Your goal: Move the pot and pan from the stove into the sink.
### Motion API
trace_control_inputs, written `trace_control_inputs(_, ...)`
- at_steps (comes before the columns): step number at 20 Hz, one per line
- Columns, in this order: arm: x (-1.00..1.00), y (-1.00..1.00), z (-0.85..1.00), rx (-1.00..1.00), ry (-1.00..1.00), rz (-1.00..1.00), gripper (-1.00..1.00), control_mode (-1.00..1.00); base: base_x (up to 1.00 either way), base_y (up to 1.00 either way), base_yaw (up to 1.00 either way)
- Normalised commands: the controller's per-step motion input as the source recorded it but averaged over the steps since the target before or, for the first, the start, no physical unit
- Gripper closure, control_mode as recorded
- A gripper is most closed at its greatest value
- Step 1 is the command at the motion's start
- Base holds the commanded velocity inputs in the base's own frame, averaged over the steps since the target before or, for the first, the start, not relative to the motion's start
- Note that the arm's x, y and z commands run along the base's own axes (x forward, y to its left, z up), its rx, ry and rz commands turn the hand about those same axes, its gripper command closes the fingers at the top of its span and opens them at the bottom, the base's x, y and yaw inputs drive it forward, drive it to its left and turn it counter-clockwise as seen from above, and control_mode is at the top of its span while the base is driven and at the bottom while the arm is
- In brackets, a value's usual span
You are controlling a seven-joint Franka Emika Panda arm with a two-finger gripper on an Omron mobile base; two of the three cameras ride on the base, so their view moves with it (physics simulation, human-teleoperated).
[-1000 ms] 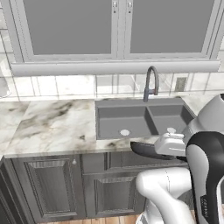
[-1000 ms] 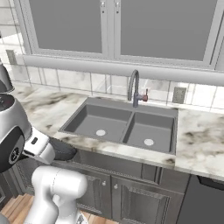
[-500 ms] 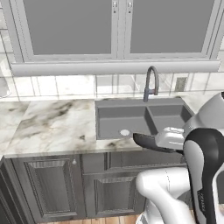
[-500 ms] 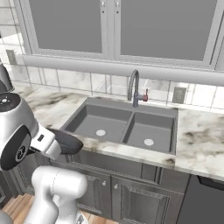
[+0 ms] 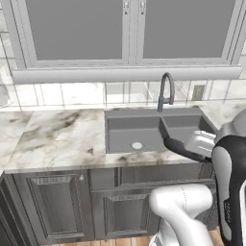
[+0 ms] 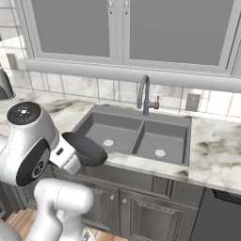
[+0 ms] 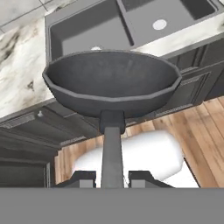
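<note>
pan [image 6: 84, 149] nearer the sink [image 6: 136, 135]

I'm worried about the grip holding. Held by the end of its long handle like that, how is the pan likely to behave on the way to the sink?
The pan looks rigid, so no flexing. The gripper clamps only the far end of the thin handle, so the bowl's weight sits far out and may droop or twist. It is empty, so nothing should spill above the sink.
</note>
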Motion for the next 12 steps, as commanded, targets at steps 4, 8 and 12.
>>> trace_control_inputs(4, 0.22, -0.51, 0.01, 0.09, 0.00, -0.19, 1.00, -1.00, 0.00, 0.00, 0.00)
trace_control_inputs(8, 0.31, -0.47, 0.00, 0.08, 0.00, -0.19, 1.00, -1.00, 0.00, 0.00, 0.00)
trace_control_inputs(12, 0.43, -0.46, 0.00, 0.07, 0.00, -0.20, 1.00, -1.00, 0.00, 0.00, 0.00)
